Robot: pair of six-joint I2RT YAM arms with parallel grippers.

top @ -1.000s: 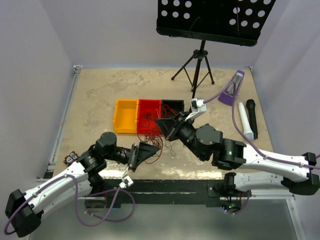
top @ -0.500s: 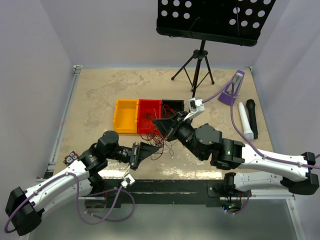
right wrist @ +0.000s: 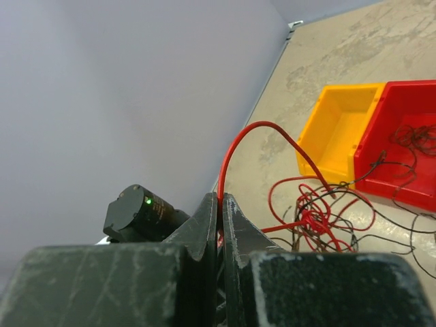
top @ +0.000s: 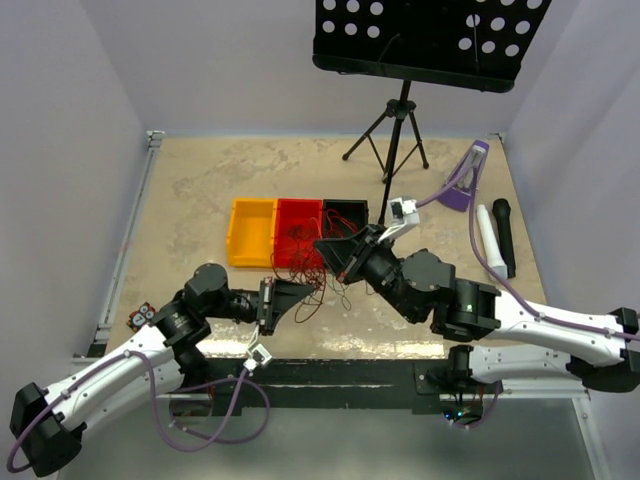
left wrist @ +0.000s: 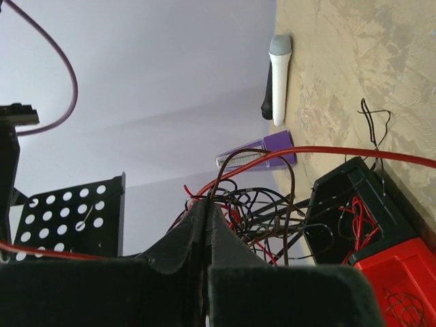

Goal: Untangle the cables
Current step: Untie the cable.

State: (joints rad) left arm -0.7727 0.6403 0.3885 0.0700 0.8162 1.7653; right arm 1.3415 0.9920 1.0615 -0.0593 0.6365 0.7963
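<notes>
Cables [top: 308, 272], red and dark, lie tangled just in front of the red bin [top: 297, 225], some inside it. Left gripper [top: 317, 291] is closed on dark and red strands. The right gripper [top: 318, 243] pinches one red strand, clear only in wrist views. Yellow bin [top: 252, 232] and black bin [top: 347, 213] flank the red bin; mics [top: 488, 243] lie well right of it.

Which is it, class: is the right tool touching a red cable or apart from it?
Touching. The right wrist view shows the right tool shut on a red cable, which rises out from between its closed jaws.
</notes>
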